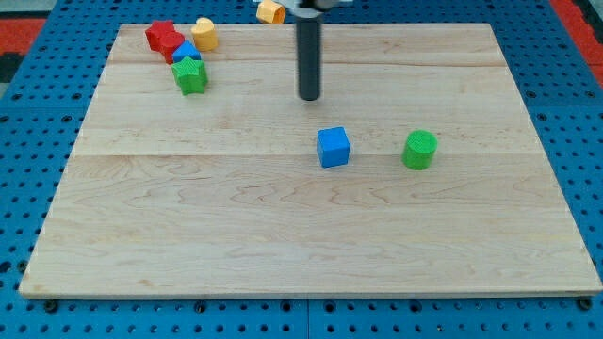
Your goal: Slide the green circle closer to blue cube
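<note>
One green circle (420,150) right of my tip (310,97)

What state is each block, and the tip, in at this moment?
green circle: upright, alone, right of the blue cube, gap between.
blue cube: flat, untouched.
my tip: above the blue cube in the view, touching no block.
red block, yellow block, small blue block, green block: clustered top left.
orange block: at the top edge.
</note>
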